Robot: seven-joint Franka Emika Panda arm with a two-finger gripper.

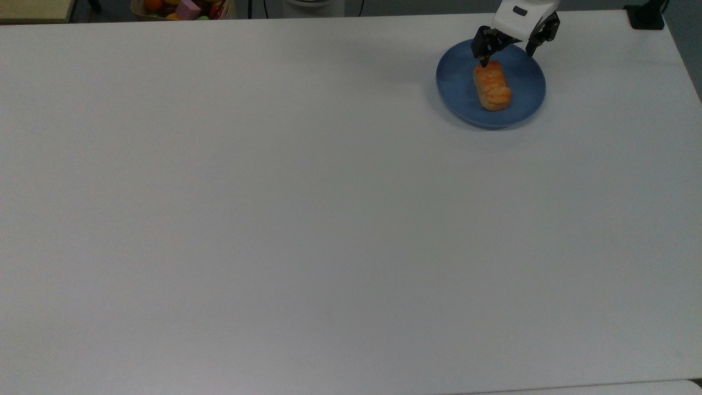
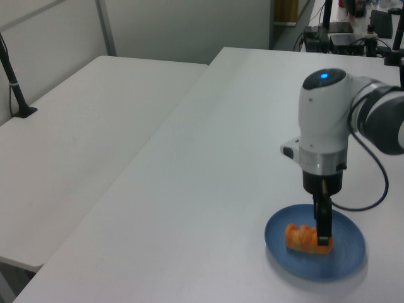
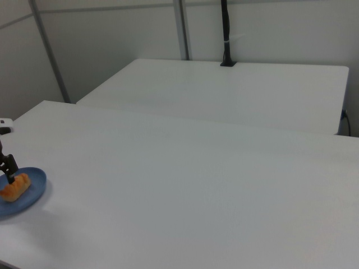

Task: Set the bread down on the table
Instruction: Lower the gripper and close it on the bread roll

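Note:
The bread (image 1: 492, 85), a small golden-orange bun, lies on a round blue plate (image 1: 524, 94) near the far right corner of the white table (image 1: 329, 219) in the top view. My gripper (image 1: 507, 58) is open, with its fingers spread wide over the plate's far side. One fingertip (image 1: 483, 63) is at the bread's far end. In the left view the gripper (image 2: 323, 237) reaches down toward the bread (image 2: 305, 238) on the plate (image 2: 346, 252). I cannot tell if it touches the bread. In the right view a finger (image 3: 10, 171) appears right by the bread (image 3: 15, 187).
A bin of colourful toys (image 1: 186, 7) sits beyond the table's far edge, and a black clamp (image 1: 646, 16) is fixed to its far right corner. A second white table (image 2: 76, 145) adjoins this one, with a black post (image 2: 14, 82) on it.

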